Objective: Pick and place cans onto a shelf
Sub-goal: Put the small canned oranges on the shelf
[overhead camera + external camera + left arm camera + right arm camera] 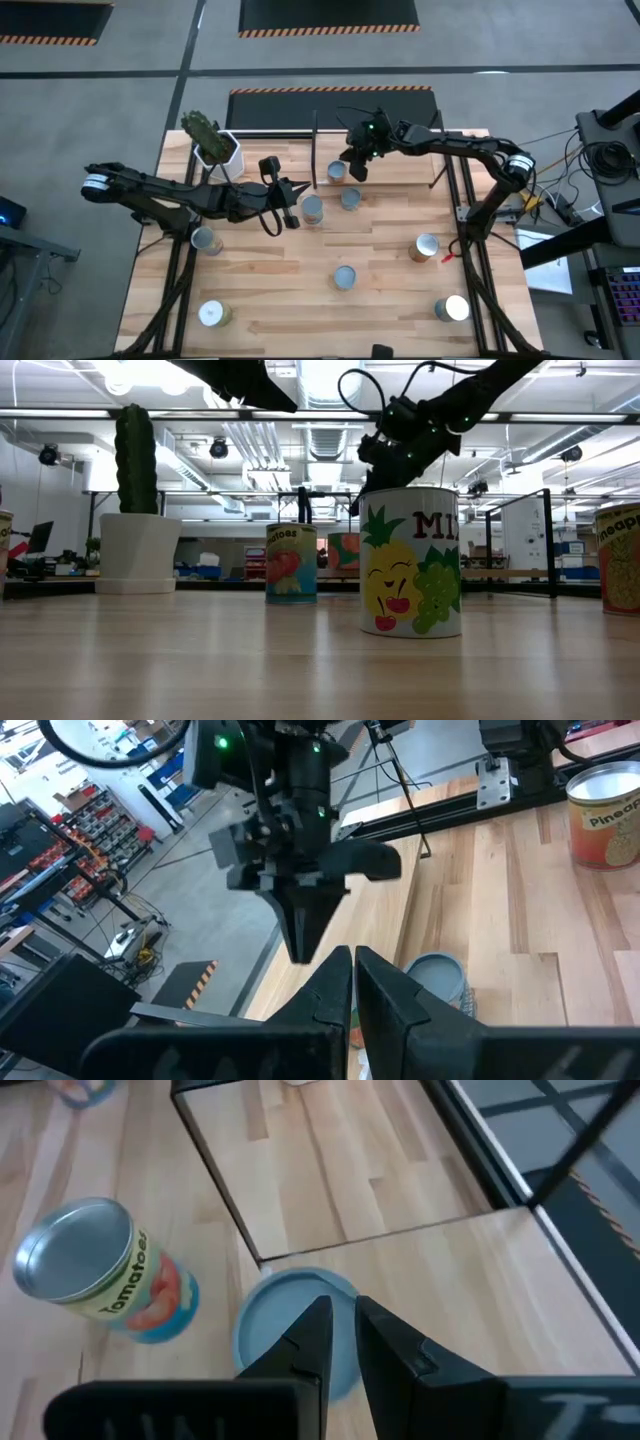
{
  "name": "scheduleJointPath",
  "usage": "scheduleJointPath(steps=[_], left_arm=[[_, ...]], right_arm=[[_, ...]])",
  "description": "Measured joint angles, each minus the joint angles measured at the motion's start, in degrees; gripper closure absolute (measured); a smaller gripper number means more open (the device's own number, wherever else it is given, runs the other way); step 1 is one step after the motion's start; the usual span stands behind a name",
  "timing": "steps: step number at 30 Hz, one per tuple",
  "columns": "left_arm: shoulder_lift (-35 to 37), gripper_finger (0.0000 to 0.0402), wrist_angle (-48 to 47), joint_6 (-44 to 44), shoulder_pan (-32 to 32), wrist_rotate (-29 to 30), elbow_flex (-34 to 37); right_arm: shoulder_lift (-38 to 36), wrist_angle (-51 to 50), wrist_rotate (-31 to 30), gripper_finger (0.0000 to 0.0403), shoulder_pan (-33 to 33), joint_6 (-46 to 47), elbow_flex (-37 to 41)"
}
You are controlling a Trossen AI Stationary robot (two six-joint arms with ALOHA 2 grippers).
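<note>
One can on the shelf (390, 145) already; right gripper (357, 168), fingers nearly together, hovers over the blue-topped can (290, 1330); left gripper (292, 205) closed, empty

My right pincer (338, 1342) hangs with its two dark fingers (305, 1345) nearly closed, only a thin gap between them, directly over the blue-grey round top of a can (272, 1315) standing on the shelf. Just beside it a tomato can (100, 1272) with a silvery lid appears tilted. Under the blue-grey-topped can lies the shelf (330, 1160), a light-wood board edged at one end by a thin black frame.
</note>
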State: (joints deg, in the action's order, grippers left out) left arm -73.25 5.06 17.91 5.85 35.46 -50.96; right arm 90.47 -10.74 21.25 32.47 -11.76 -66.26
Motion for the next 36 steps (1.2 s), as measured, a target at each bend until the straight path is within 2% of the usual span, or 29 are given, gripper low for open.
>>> scheduleJointPath(steps=[17,24,28,30,36], left_arm=[[0.0,0.0402,0.0,-0.1,0.0,0.0,0.0],[0.0,0.0402,0.0,-0.2,0.0,-0.1,0.0],[0.0,0.0402,0.0,-0.5,0.0,-0.1,0.0],[0.0,0.0402,0.0,-0.5,0.0,-0.1,0.0],[0.0,0.0402,-0.1,-0.7,0.1,-0.1,0.0]], right_arm=[[5.7,3.7,-1.0,0.0365,-1.6,-2.4,0.0],[5.6,3.5,-11.3,0.0365,-1.5,0.8,0.0],[4.2,3.2,-16.4,0.0365,-1.4,9.5,0.0],[3.0,2.5,-16.8,0.0365,-1.4,11.9,0.0],[-1.0,-2.1,-19.5,0.0365,-1.1,10.6,0.0]])
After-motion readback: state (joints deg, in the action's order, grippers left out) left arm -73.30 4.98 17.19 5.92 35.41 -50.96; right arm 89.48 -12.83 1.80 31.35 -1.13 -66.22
